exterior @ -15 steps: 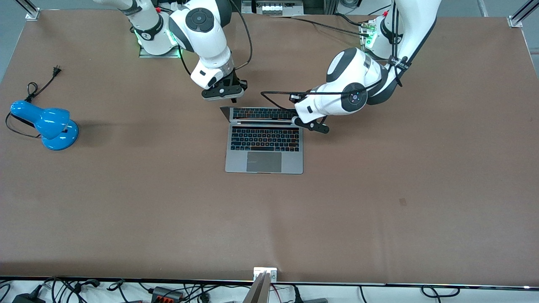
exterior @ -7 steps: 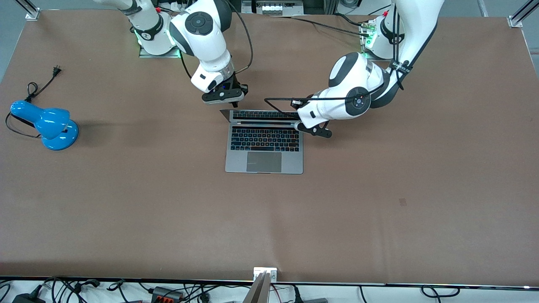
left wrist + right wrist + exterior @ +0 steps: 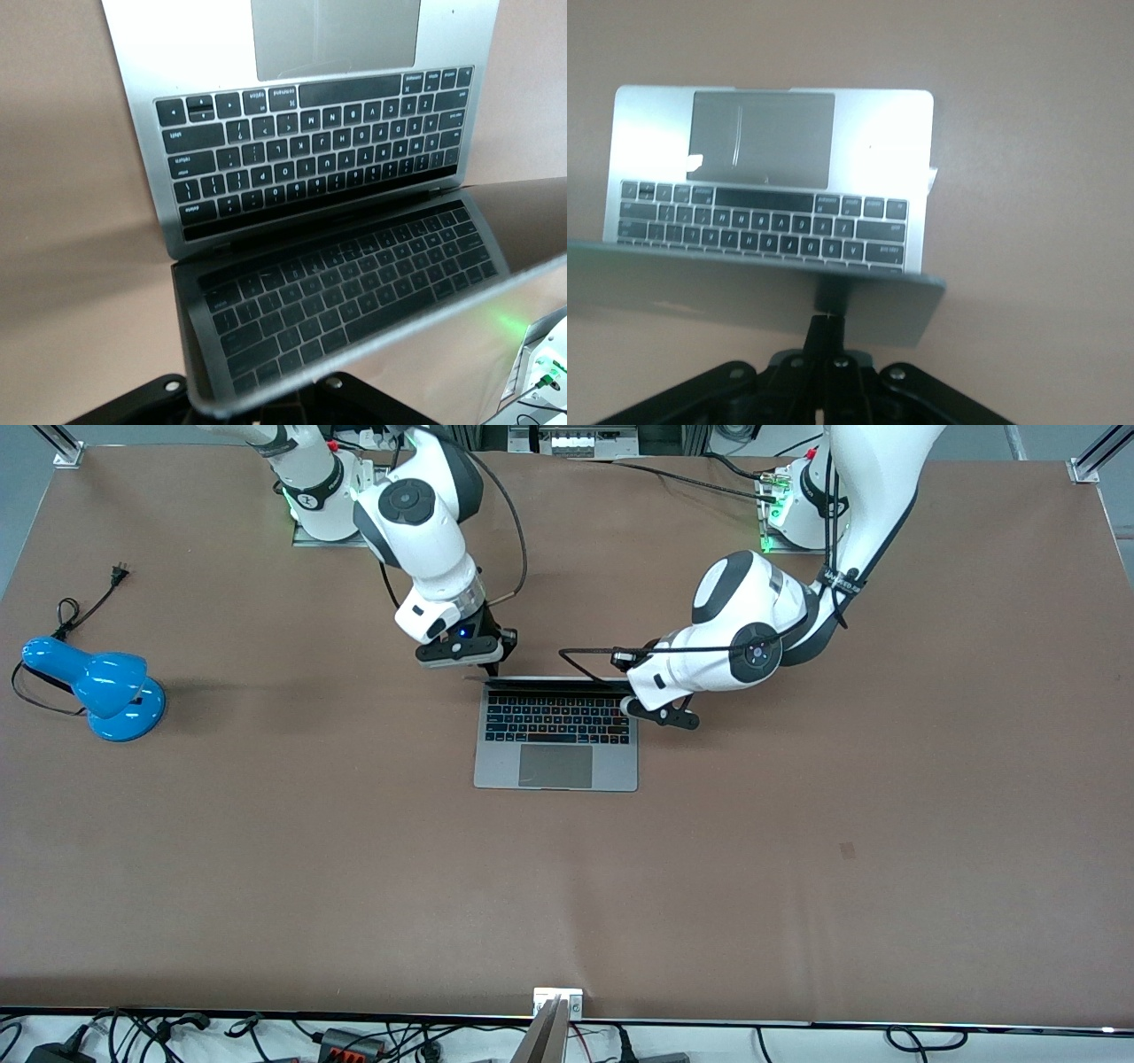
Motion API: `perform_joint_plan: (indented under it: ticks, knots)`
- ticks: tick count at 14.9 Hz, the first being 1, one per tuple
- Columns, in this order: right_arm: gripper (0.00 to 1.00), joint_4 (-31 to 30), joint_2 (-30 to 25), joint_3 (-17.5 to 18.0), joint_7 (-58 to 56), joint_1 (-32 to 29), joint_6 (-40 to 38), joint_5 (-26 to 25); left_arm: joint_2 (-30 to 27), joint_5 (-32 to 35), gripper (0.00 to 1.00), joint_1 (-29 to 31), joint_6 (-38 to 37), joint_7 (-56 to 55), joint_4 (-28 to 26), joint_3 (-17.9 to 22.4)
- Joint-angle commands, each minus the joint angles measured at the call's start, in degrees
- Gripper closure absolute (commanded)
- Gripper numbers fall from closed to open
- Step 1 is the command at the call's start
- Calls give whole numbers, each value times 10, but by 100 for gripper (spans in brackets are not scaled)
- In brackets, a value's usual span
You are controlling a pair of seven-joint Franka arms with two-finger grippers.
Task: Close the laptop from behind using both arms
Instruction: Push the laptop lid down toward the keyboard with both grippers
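Laptop (image 3: 556, 735) sits mid-table, lid tilted partway toward the keyboard, with the closed right gripper (image 3: 490, 662) and closed left gripper (image 3: 631, 688) pressing the lid's two top corners from the arms' side.

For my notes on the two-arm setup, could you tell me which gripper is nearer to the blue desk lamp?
The right gripper, at the laptop lid's corner toward the blue desk lamp. The left gripper is at the lid's other corner, farther from the lamp.

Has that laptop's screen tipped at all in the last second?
Yes. The laptop lid has tipped toward its keyboard; its base hasn't shifted.
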Motion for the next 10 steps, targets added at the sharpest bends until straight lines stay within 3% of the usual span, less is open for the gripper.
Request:
perform_joint_plan:
  ticks: [1, 10]
  knots:
    - [100, 8, 10, 2, 6, -20, 12, -11, 31, 37, 100, -1, 0, -3, 30, 0]
    - [100, 18, 81, 2, 3, -31, 123, -11, 88, 42, 100, -6, 8, -3, 77, 14]
